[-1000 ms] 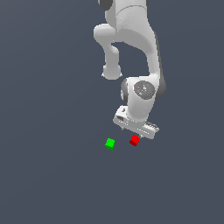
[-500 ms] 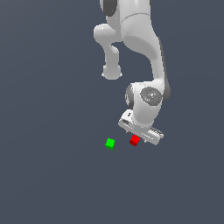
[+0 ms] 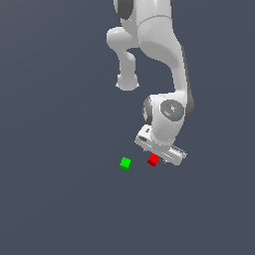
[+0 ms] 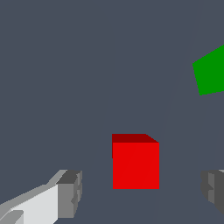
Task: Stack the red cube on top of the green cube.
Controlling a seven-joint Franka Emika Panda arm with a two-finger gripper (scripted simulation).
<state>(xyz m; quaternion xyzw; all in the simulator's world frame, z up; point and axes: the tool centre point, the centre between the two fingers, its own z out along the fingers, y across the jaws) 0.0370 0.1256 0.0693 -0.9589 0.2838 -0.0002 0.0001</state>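
Note:
The red cube (image 3: 153, 160) rests on the dark floor, partly covered by the gripper's white hand in the exterior view. In the wrist view the red cube (image 4: 135, 162) sits between the two spread fingertips, one grey pad (image 4: 70, 194) on one side and the other pad (image 4: 213, 191) at the frame edge, neither touching it. My gripper (image 4: 141, 193) is open and low over the cube. The green cube (image 3: 125, 163) lies a short way toward the exterior view's left of the red one, apart from it; the green cube (image 4: 211, 72) is cut by the wrist frame's edge.
The white arm (image 3: 164, 60) rises above and behind the cubes. The floor (image 3: 60, 199) is plain dark grey with nothing else on it.
The hand has come down toward the red cube, and the arm has shifted slightly to the exterior view's right. Both cubes stay in place.

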